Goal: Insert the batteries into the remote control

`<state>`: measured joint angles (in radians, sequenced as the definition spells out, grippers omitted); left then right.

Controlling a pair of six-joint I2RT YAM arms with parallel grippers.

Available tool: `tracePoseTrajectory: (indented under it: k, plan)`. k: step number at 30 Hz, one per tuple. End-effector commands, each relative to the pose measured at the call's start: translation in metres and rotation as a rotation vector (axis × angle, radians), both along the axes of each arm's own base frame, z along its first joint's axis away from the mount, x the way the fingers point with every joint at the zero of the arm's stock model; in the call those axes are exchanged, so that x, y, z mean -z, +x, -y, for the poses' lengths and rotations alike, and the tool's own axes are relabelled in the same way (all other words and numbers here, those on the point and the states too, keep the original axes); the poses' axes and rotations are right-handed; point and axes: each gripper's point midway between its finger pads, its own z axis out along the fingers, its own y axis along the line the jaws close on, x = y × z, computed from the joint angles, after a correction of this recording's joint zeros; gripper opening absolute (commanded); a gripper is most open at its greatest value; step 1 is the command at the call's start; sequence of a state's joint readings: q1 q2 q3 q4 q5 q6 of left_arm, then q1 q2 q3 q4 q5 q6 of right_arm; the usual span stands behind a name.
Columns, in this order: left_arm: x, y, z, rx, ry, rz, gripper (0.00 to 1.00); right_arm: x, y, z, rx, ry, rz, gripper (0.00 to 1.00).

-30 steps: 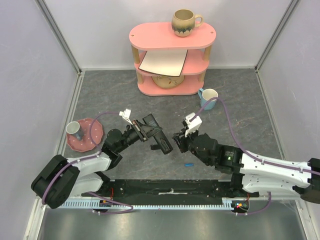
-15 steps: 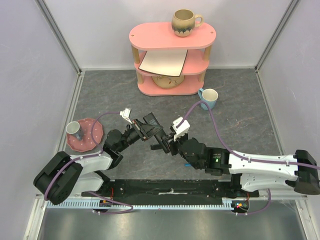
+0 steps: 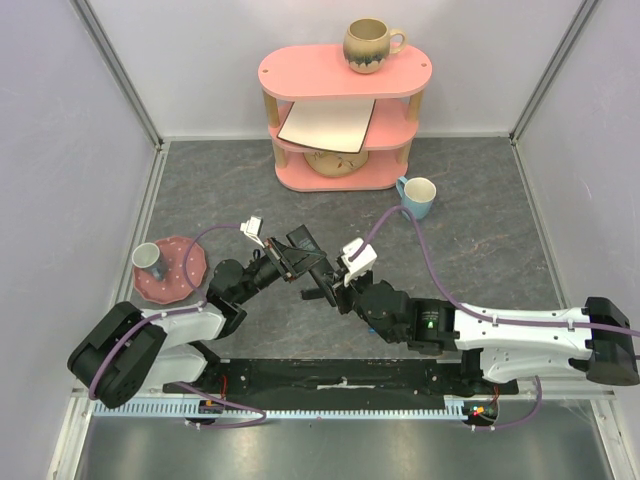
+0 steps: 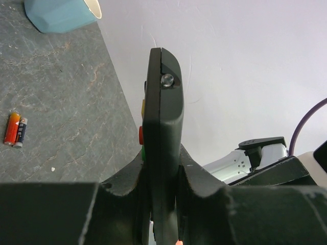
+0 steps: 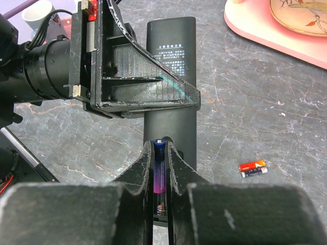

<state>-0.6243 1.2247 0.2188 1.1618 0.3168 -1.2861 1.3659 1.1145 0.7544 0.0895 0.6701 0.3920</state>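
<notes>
The remote control (image 5: 171,46) is a slim black bar held off the worktop (image 3: 480,250) just left of the middle. In the right wrist view its plain back with a block of small white print shows. In the left wrist view it stands edge-on, with red and yellow buttons poking out on its left side. The battery (image 5: 159,168) is a thin cell, blue-purple at the tip and shading to pink. Its tip is at the remote's back; whether it touches, I cannot tell.

Two loose cells (image 5: 253,168), one orange-red and one dark, lie side by side on the worktop, well apart from the remote. A pink shelf (image 3: 345,70) with a mug (image 3: 372,45) on top stands far back, a blue cup (image 3: 417,196) to its near right. A pink plate (image 3: 185,282) carrying a small cup (image 3: 150,260) sits at the left.

The left gripper (image 4: 162,164) has its fingers clamped on the remote's two faces and crosses its back. The right gripper (image 5: 159,153) has its fingers pressed together on the battery. The left arm reaches in from the near left. The right arm stretches low from the near right.
</notes>
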Motion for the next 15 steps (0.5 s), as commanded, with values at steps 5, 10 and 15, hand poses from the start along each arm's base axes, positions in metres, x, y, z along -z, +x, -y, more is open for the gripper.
tracePoseTrajectory:
  k: [5, 10, 15]
  plan:
    - [-0.034, 0.0, -0.001, -0.006, -0.081, 0.069, 0.02, -0.009, -0.002, 0.001, 0.029, 0.032, 0.001, 0.0]
    - [-0.037, 0.0, -0.002, -0.009, -0.084, 0.08, 0.02, -0.002, -0.004, 0.005, 0.036, 0.017, -0.009, 0.0]
    - [-0.039, 0.0, -0.002, -0.011, -0.087, 0.09, 0.02, 0.004, -0.009, 0.001, 0.012, -0.012, -0.023, 0.0]
